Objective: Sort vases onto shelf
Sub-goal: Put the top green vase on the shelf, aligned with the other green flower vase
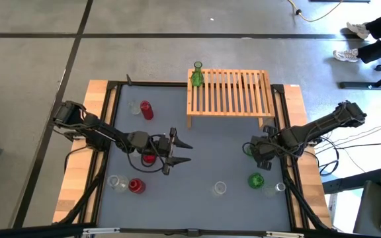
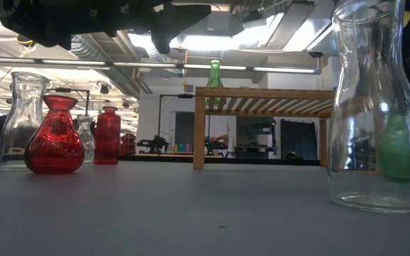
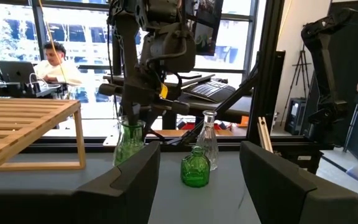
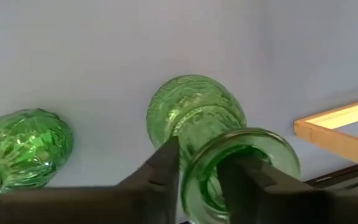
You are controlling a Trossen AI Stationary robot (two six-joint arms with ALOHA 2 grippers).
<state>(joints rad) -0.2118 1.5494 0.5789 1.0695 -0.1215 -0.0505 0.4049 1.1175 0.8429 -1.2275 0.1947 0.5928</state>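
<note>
Desk [image 1: 197,162] of dark grey matte sheet, framed in pale wood, fills the lower middle of the high view. Low light-wood slatted shelf [image 1: 230,94] stands at upper centre, one tall green bottle-necked glass vase [image 1: 196,75] upright on its left corner. Right gripper [image 1: 251,149], at centre right just below the shelf, has its jaws closing about the flared rim of an upright ribbed green translucent glass vase [image 4: 197,118]: one finger inside the mouth, one outside, long axis vertical. The shelf lies up-frame from this grip, so the right arm appears nearer it. Squat green glass vase [image 1: 256,180] stands just beside. Left gripper [image 1: 177,151], at centre left, holds its jaws half open and empty, its wrist over a red glass vase [image 1: 149,158].
</note>
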